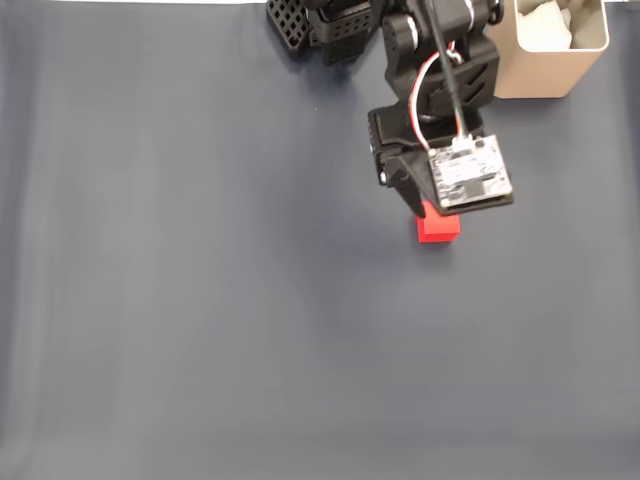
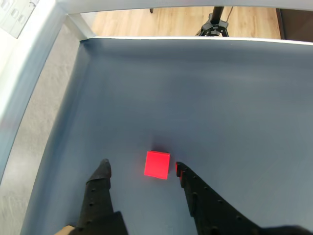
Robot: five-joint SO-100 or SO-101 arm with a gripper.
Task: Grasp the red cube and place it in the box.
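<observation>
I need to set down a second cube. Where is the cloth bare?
In the fixed view the cloth is bare left of and below the red cube. The top right is crowded: arm, open gripper and box.

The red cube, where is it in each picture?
Fixed view: the red cube sits right of centre on the dark cloth, partly under the arm's camera board.
Wrist view: low in the middle, between the open gripper fingers.
Shared landmark: the dark cloth beneath it.

Dark blue-grey table cloth (image 1: 200, 300); red cube (image 1: 437, 228) and beige box (image 1: 545, 75) resting on it.
</observation>
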